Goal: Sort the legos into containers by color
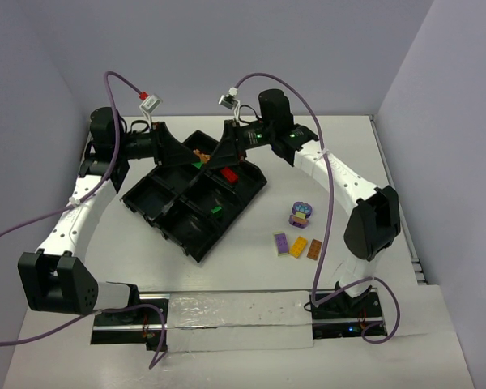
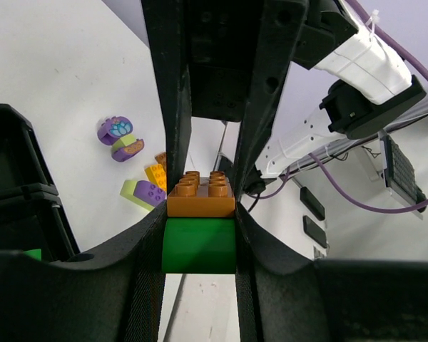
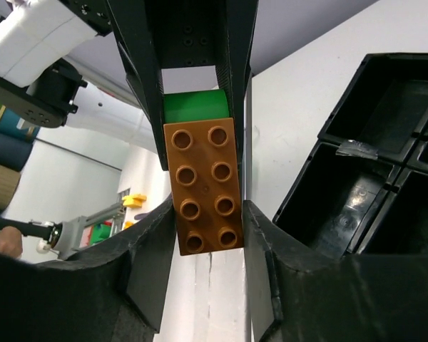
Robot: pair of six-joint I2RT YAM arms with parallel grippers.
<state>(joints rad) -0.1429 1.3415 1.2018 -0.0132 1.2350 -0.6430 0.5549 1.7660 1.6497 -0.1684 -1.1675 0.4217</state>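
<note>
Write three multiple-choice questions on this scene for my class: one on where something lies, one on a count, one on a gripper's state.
1. The rounded purple piece lies: A on the table, right of the tray; B inside the tray; C in a gripper.
2. Studs showing on the brown brick in the right wrist view: A four; B six; C eight.
3. The left gripper is: A open and empty; B shut on the green brick; C out of view.

Answers:
1 A: it sits on bare white table beside the tray.
2 C: two rows of four.
3 B: it clamps the green brick's sides, with the brown brick stacked on top.
</note>
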